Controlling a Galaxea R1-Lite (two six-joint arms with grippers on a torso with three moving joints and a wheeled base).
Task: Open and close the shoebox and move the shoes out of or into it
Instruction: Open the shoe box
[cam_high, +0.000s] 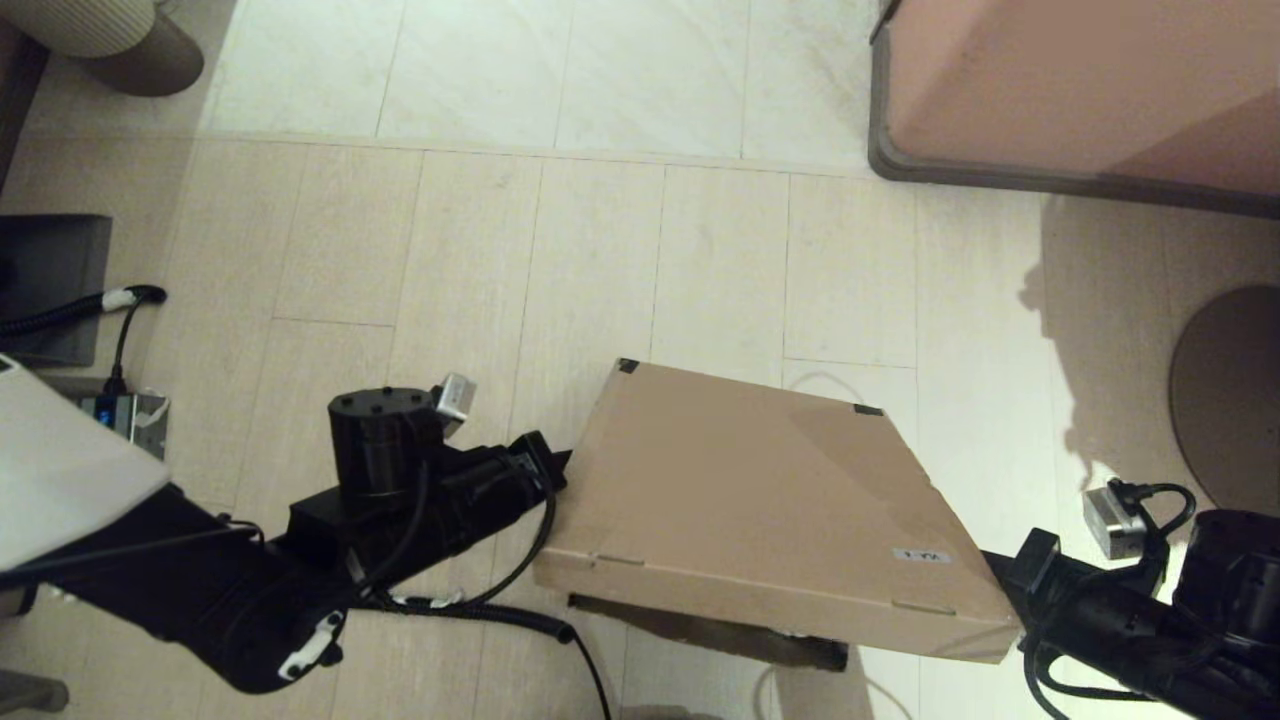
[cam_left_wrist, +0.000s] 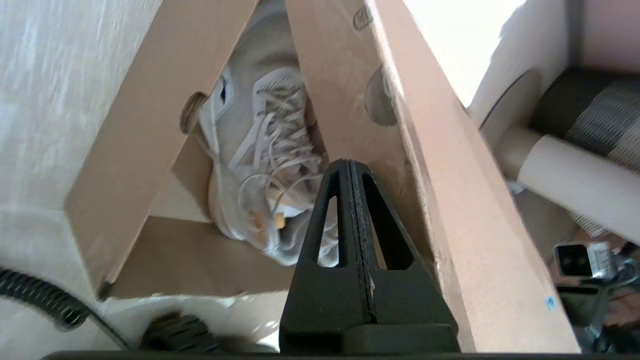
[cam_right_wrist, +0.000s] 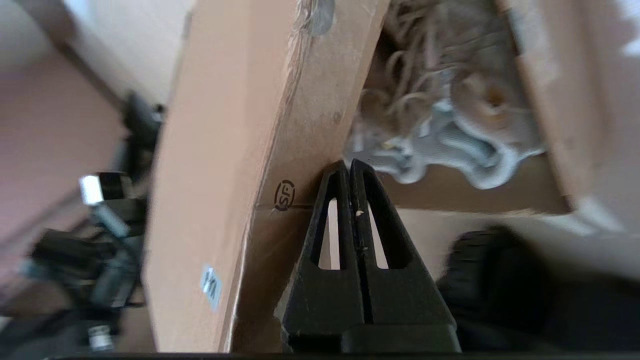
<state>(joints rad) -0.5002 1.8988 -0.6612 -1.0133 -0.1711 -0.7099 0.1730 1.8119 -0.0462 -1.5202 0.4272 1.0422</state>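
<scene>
Floor (cam_high: 480, 250): pale wood-look planks, lighter tiles farther out. Resting on it: shoebox (cam_high: 760, 490), brown cardboard, lid raised at the near edge; pinkish cabinet (cam_high: 1080, 90) with grey base, far right; round dark mat (cam_high: 1235, 390), right edge; black cable (cam_high: 60, 315), left.

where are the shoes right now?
Inside the shoebox, under its part-raised lid: hidden in the head view, but the shoes show through the gap in both wrist views. The left claw and right claw, both shut, sit under the lid's side edges.
</scene>
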